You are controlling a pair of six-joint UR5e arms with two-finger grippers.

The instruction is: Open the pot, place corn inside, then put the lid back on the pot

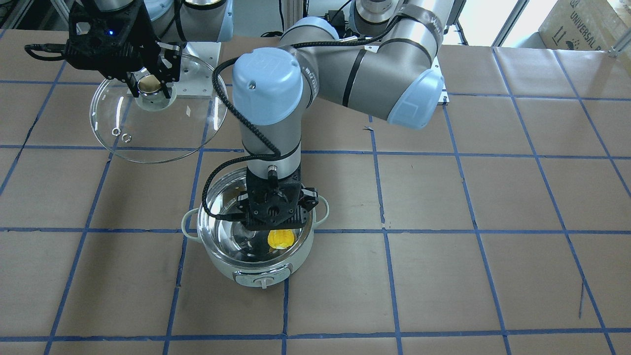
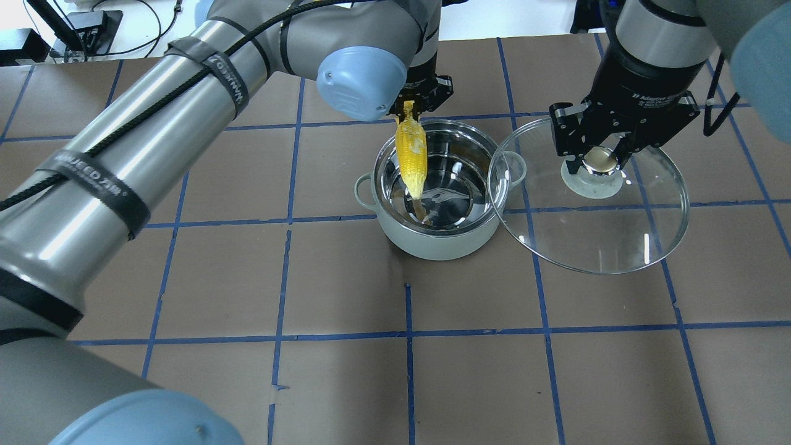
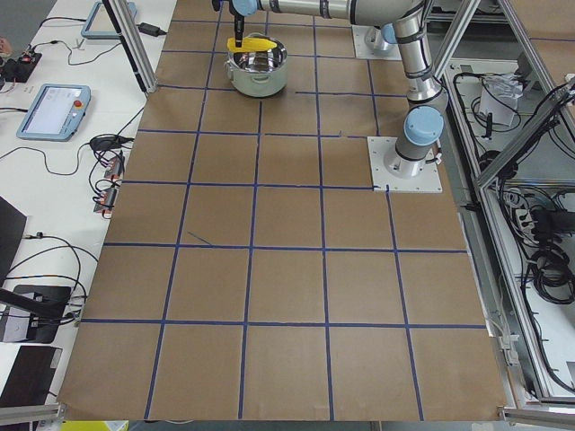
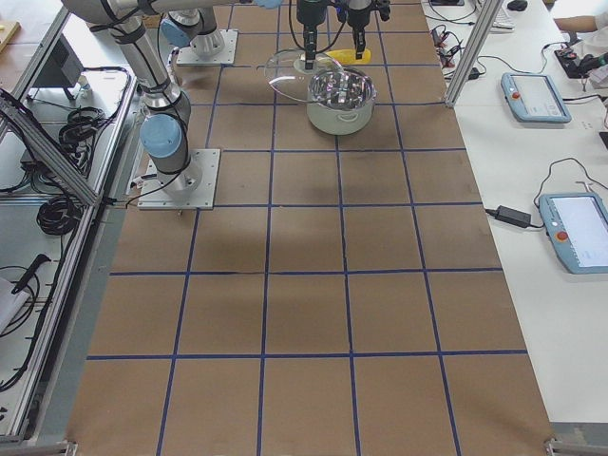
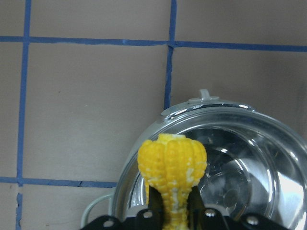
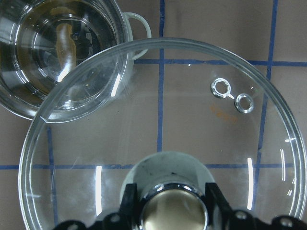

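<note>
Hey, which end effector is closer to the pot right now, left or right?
Left. The left end effector hangs directly above the pot, gripping the corn. The right end effector is off to the pot's side, clamped on the knob of the lid.

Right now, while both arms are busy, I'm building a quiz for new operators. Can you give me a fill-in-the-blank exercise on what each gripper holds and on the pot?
1. The left gripper is shut on the ___.
2. The right gripper holds the lid beside the pot, gripping it by its ___.
3. The pot has ___ loop handles.

Missing words: corn; knob; two.
</note>
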